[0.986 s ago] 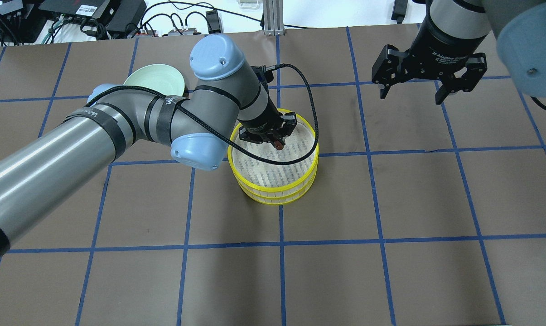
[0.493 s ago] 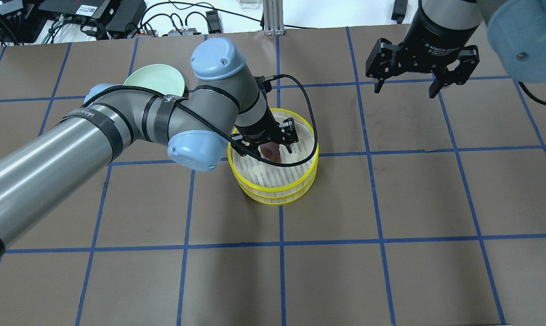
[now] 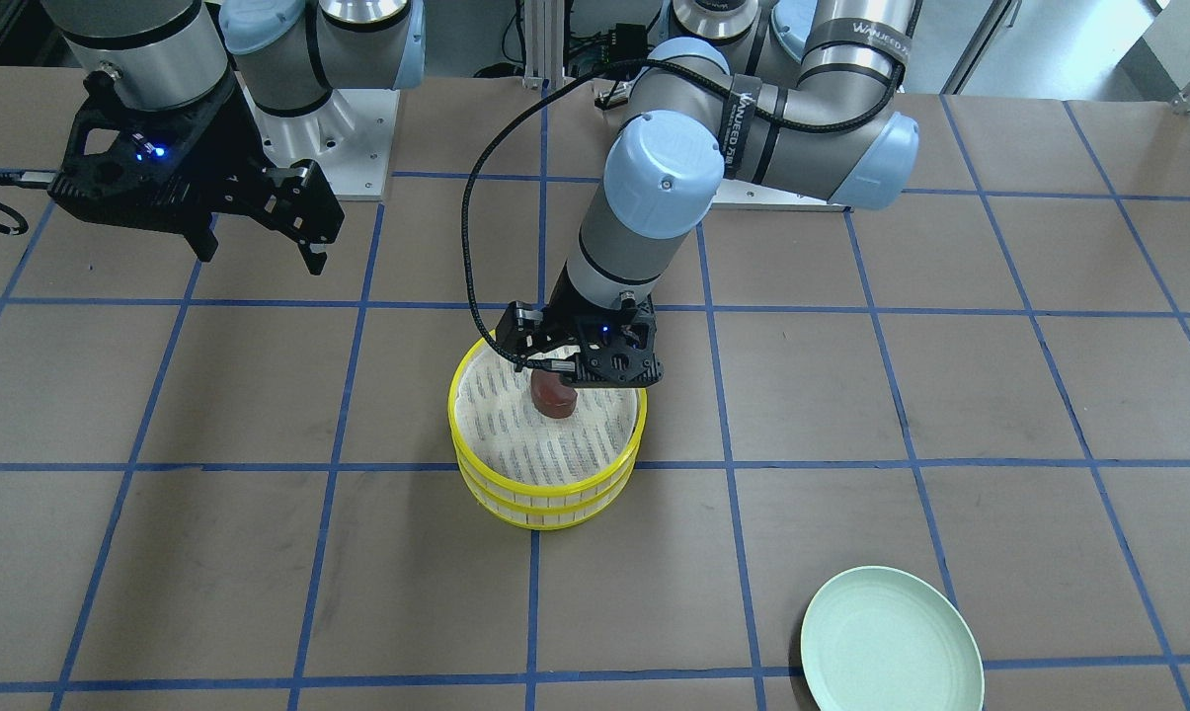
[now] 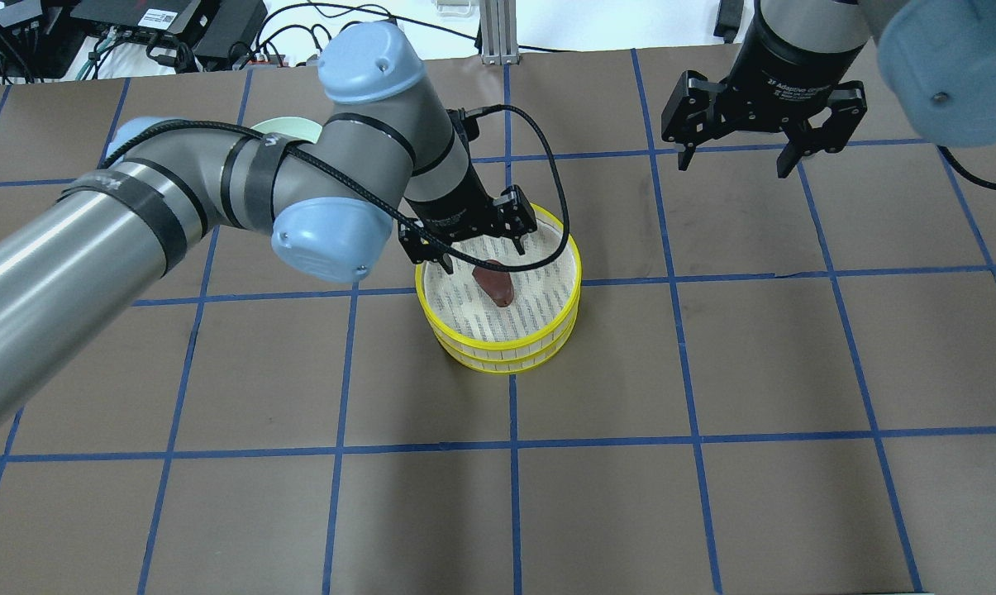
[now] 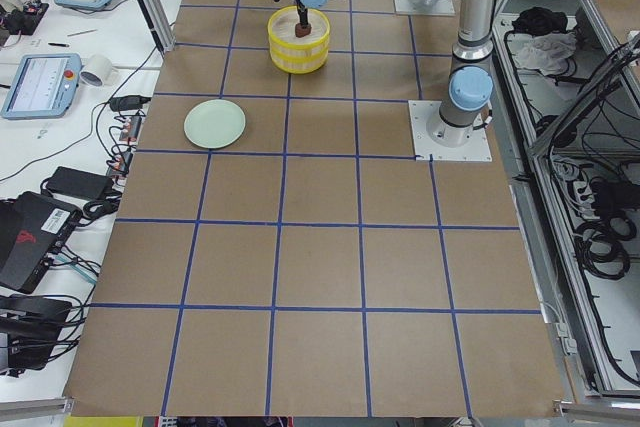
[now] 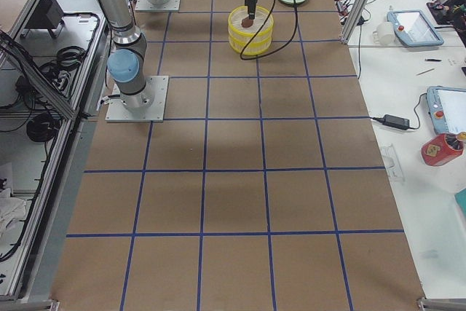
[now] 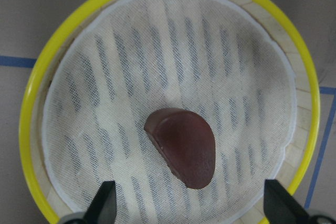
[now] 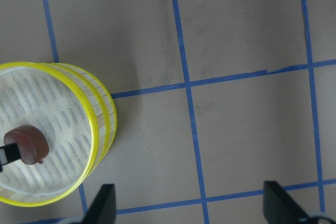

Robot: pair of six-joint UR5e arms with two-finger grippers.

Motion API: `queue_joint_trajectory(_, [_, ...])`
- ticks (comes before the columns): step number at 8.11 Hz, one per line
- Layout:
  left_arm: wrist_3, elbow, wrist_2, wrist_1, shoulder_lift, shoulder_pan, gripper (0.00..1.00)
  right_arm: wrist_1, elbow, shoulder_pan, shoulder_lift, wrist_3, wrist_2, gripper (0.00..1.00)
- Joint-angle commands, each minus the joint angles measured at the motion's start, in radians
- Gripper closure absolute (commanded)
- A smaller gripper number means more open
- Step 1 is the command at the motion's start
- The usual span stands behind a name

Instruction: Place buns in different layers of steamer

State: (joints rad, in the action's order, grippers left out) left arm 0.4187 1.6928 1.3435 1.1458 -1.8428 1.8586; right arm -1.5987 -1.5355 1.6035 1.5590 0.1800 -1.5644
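Note:
Two yellow-rimmed steamer layers are stacked mid-table, the upper layer (image 4: 578, 281) on the lower layer (image 4: 506, 364). The reddish-brown bun (image 4: 494, 283) lies on the upper layer's mesh floor, also seen in the front view (image 3: 552, 395) and the left wrist view (image 7: 184, 145). My left gripper (image 4: 483, 254) hangs open just above the bun, not touching it, with the fingertips (image 7: 102, 203) wide apart. My right gripper (image 4: 733, 165) is open and empty, high above the table's far right. The cream-white bun is hidden.
A pale green plate (image 3: 891, 642) lies on the robot's left, mostly hidden behind my left arm in the overhead view (image 4: 287, 126). Brown table paper with a blue tape grid surrounds the steamer. Cables and electronics lie beyond the table's far edge.
My left gripper opened and let the reddish-brown bun drop onto the upper layer's mesh, then rose and drew back slightly. My right gripper moved a little farther away.

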Motion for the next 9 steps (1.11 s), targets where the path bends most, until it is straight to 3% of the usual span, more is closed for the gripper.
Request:
queue_joint_trajectory(1, [-0.152, -0.105, 0.003, 0.076, 0.014, -0.077, 0.00, 0.000, 0.000, 0.000, 0.000, -0.001, 0.000, 0.00])
queue_joint_trajectory(3, [-0.306, -0.131, 0.023, 0.168, 0.049, -0.174, 0.00, -0.001, 0.000, 0.000, 0.000, -0.001, -0.002, 0.00])
queue_joint_trajectory(5, [-0.406, -0.131, 0.118, 0.274, 0.127, -0.248, 0.00, -0.001, -0.002, 0.001, 0.000, -0.001, 0.001, 0.00])
queue_joint_trajectory(7, [-0.440, -0.130, 0.201, 0.352, 0.196, -0.257, 0.00, -0.001, -0.002, 0.001, -0.002, -0.001, 0.003, 0.00])
queue_joint_trajectory(9, [-0.431, -0.113, 0.218, 0.417, 0.264, -0.253, 0.00, -0.001, -0.002, 0.001, 0.000, -0.001, 0.003, 0.00])
